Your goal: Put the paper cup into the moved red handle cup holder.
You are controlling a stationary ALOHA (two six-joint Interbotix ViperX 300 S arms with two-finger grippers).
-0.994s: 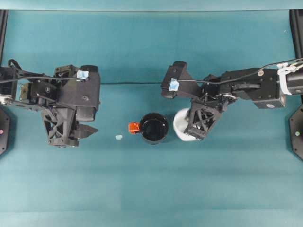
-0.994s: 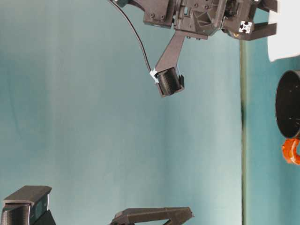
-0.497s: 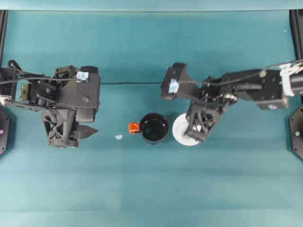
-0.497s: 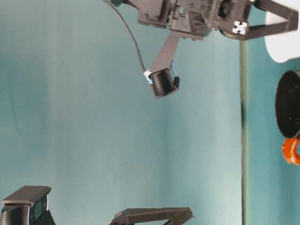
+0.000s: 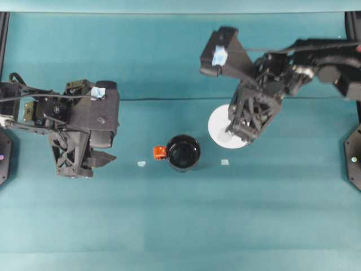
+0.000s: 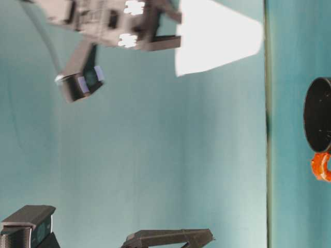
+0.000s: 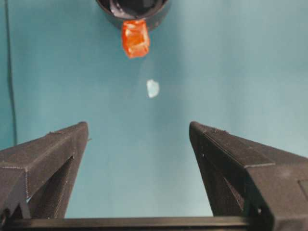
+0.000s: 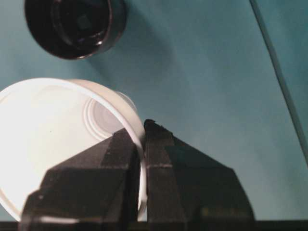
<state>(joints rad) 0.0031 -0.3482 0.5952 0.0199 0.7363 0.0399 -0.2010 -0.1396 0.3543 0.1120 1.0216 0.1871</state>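
My right gripper (image 8: 142,144) is pinched tight on the rim of the paper cup (image 5: 221,126), one finger inside the wall and one outside, with the rim's edge squeezed between them in my right wrist view. From overhead the cup sits under my right gripper (image 5: 241,134), its white mouth facing up, at about two o'clock from the red handle cup holder (image 5: 183,152) and apart from it. In the table-level view the cup (image 6: 217,36) hangs clear of the table surface, upright, wide mouth toward my fingers and narrow base toward the table. The holder stands on the teal table (image 5: 180,226), its orange-red stub pointing to nine o'clock in the overhead view. A pale scrap (image 5: 141,164) lies at nine o'clock from the holder, another scrap (image 5: 224,162) at three o'clock. My left gripper (image 7: 139,139) is spread wide and holds nothing, hovering at nine o'clock from the holder.
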